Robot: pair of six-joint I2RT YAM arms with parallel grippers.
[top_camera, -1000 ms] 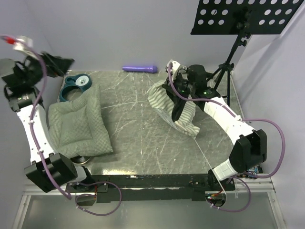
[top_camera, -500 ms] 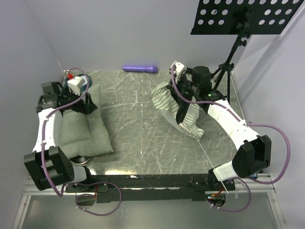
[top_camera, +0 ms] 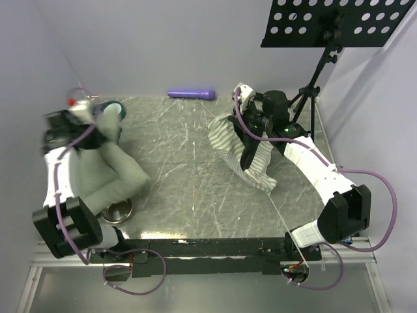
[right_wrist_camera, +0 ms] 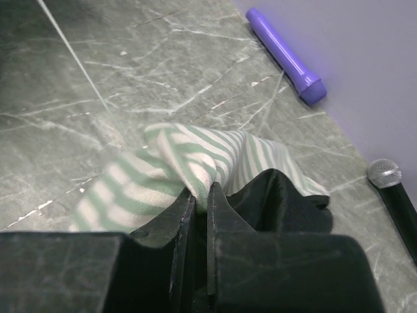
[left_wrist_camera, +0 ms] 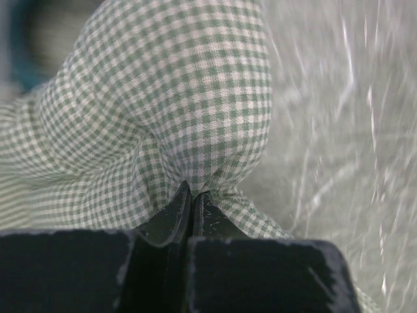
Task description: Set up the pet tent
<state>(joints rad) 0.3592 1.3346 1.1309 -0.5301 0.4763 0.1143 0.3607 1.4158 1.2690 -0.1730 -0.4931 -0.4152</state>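
Left claw (left_wrist_camera: 193, 199) pinched shut on a fold of checked cushion (left_wrist_camera: 186, 98), right claw (right_wrist_camera: 199, 195) clamped tight on the striped pet tent (right_wrist_camera: 153, 176)

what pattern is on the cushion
Small green-and-white checks on the cushion, clearest in the left wrist view.

We see soft, even light from above — a faint sheen on the table (top_camera: 195, 176), weak shadows. The left arm (top_camera: 65, 127) smears with motion blur; our left wrist view blurs beyond the cushion (left_wrist_camera: 195, 98).
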